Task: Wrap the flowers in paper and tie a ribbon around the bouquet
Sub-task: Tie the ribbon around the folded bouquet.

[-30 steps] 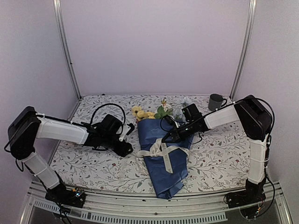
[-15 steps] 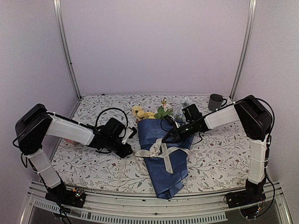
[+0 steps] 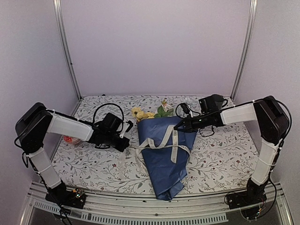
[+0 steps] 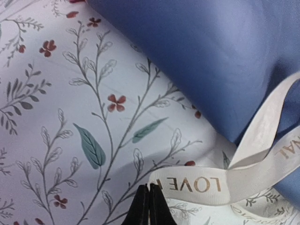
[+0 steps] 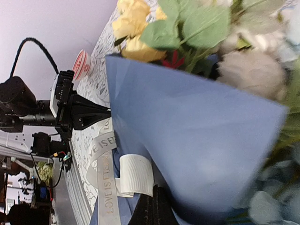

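- Step in hand: tying the ribbon (image 4: 197, 185). The wrapping is judged complete, as the flowers (image 5: 133, 16) are already enclosed in the paper (image 5: 187, 140).
- The bouquet (image 3: 164, 164) is found at the centre of the top view, laid flat on the tablecloth (image 4: 70, 117). The blooms point toward the upper part of the frame and the pointed end toward the lower edge.
- The ribbon is draped across the middle of the cone in loose loops. No finished knot or bow is seen.
- The left gripper (image 4: 149, 201) is clenched just left of the cone. Its tips meet at the ribbon's free end, which appears to be pinched between them.
- The right gripper (image 5: 153, 206) is clenched at the cone's upper right edge. A strand of ribbon rises to it and appears to be held.
- Next move, as judged: the two ends are to be drawn apart evenly so that the loops are tightened round the cone. Low tension is advised, since the paper may be creased and the bouquet dragged sideways.
- Paper: smooth, matt, blue, stiff enough to hold a cone.
- Ribbon: flat, woven, cream, limp, printed with lettering.
- Flowers: soft yellow and pale blooms with green leaves.
- Tablecloth: thin, printed with sprigs.
- A mug (image 3: 216, 101) is seen at the upper right, well apart from the work.
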Controlling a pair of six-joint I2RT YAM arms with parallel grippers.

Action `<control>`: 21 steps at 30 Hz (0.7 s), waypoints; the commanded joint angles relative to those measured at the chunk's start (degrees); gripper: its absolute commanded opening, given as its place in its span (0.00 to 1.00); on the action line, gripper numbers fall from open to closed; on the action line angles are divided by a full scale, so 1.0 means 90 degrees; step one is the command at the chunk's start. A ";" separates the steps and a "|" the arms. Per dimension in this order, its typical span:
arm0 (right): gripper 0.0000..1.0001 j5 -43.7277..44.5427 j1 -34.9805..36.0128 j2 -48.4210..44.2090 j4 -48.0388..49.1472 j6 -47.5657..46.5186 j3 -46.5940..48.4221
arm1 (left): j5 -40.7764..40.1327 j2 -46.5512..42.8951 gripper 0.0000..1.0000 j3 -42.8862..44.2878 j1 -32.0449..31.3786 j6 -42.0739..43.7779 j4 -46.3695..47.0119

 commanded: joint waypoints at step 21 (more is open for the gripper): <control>0.00 0.1091 -0.3535 -0.2628 0.0529 0.1135 -0.2756 | -0.1555 -0.0669 0.00 -0.0287 0.0815 -0.0315 0.0568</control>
